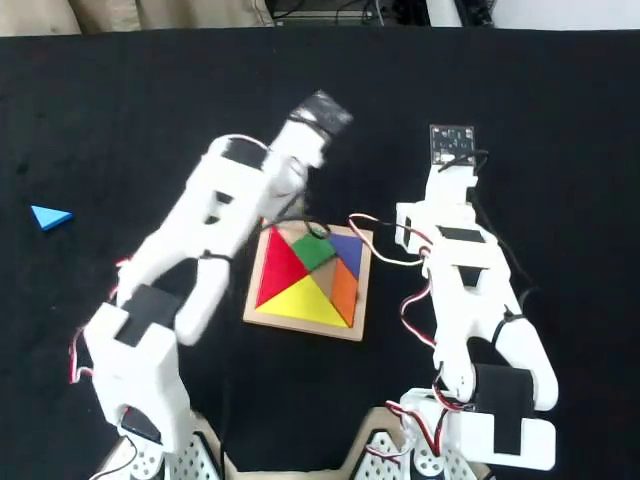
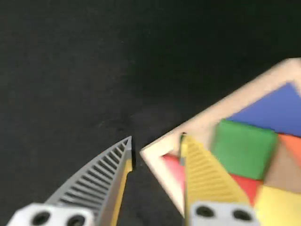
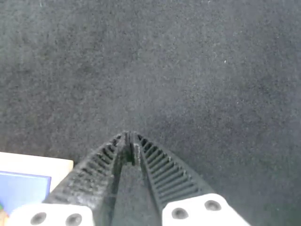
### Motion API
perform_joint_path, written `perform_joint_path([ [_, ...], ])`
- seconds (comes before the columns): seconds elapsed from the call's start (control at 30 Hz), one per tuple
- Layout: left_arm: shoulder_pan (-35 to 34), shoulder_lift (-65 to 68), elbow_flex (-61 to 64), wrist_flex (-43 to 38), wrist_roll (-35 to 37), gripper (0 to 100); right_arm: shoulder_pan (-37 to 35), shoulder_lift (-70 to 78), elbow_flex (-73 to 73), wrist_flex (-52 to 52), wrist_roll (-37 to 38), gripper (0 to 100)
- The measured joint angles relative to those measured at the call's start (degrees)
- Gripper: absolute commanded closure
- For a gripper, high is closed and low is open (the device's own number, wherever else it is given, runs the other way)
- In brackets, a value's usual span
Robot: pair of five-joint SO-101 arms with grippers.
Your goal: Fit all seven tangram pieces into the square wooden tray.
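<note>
Near centre on black cloth (image 1: 560, 90): tray (image 1: 300, 323), with red, yellow, orange, green and violet pieces (image 1: 300, 298) inside. Over its far left corner, left gripper (image 2: 156, 139), jaws apart, gripping nothing, one finger over the tray, the other outside the rim. Right of tray, right gripper (image 3: 128, 137), jaws pressed together, empty, above bare cloth. Far left, well apart from tray, blue triangle (image 1: 50, 216) flat on cloth.

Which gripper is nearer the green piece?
Left. The left gripper sits at a corner of the tray beside the green piece; the right gripper is over black cloth off the tray.
</note>
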Motion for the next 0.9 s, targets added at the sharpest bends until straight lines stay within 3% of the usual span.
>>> perform_joint_path([
  [0.3, 0.2, 6.8, 0.3, -4.7, 0.0, 87, 0.0, 0.0, 0.0, -0.1, 0.0, 98.7],
  [0.73, 3.6, -0.3, 5.5, 0.2, 2.5, 87, 0.0, 0.0, 0.0, -0.2, 0.0, 98.7],
  [0.9, 5.0, -0.3, 11.2, -6.2, 2.4, 87, 0.0, 0.0, 0.0, -0.2, 0.0, 98.7],
])
